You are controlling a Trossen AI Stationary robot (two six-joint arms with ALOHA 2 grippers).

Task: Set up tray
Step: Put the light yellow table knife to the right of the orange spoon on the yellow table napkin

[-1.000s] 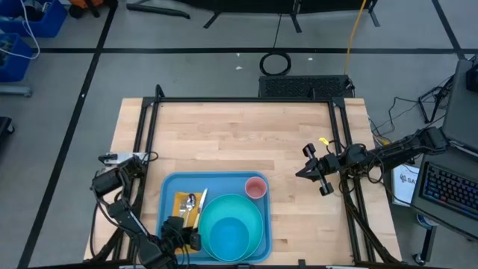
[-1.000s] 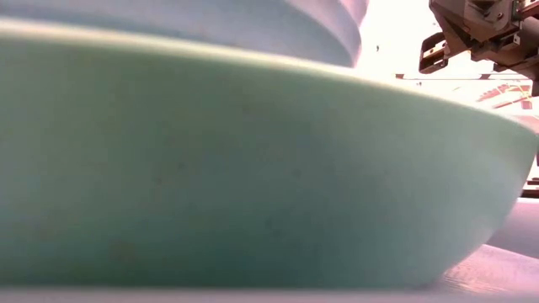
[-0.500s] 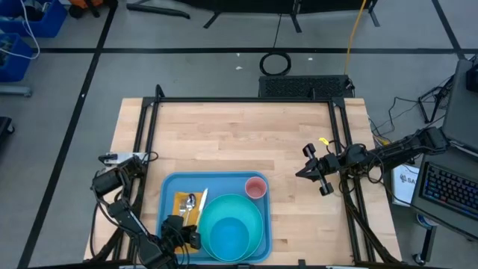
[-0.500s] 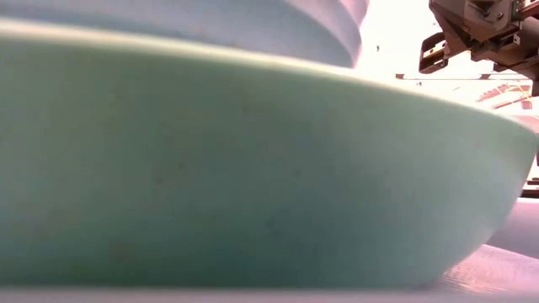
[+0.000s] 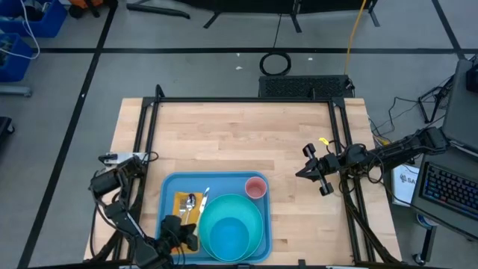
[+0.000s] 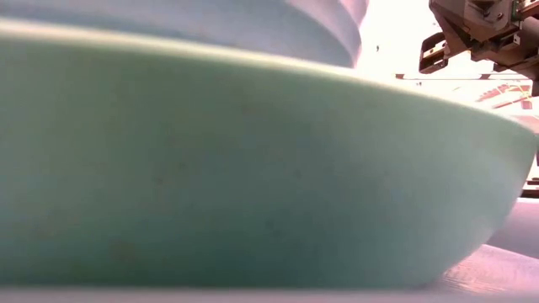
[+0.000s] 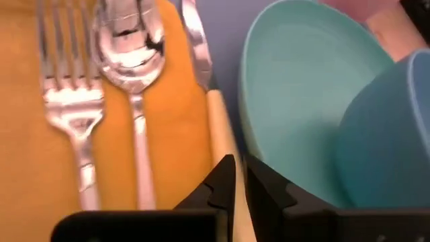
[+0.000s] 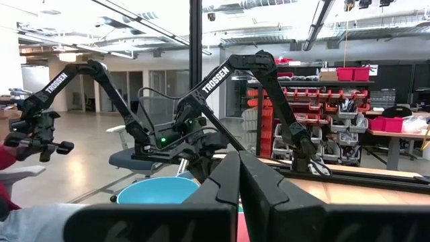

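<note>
The blue tray (image 5: pixel 170 187) lies at the table's near edge. On it are an orange napkin (image 5: pixel 181 202), a turquoise plate (image 5: pixel 254 213) carrying a blue bowl (image 5: pixel 228 237), and a pink cup (image 5: pixel 256 187). A fork (image 7: pixel 67 101) and a spoon (image 7: pixel 131 54) lie on the napkin (image 7: pixel 27 154). A knife (image 7: pixel 215 114) lies along the napkin's edge next to the plate (image 7: pixel 289 101). My left gripper (image 7: pixel 239 161) is low over the napkin's near end, shut on the knife. My right gripper (image 5: pixel 310 170) hangs shut above the table's right side. My left gripper has the knife's pale handle (image 7: pixel 225 144) in the narrow gap between its two fingers. The fingers slant down from the table's near side and point along the handle. The blade (image 7: pixel 195 40) lies ahead of them, beside the spoon. I cannot tell whether the knife is lifted.
Bare wooden table stretches beyond the tray to the far edge. Black frame rails (image 5: pixel 146 142) run along the left and right sides. In the low view the plate (image 6: pixel 253 168) and bowl (image 6: pixel 210 25) fill nearly the whole picture.
My left gripper has stayed over the napkin's near end and turned a little at the wrist. The knife's blade end has swung slightly toward the table's right. My right arm has kept still.
</note>
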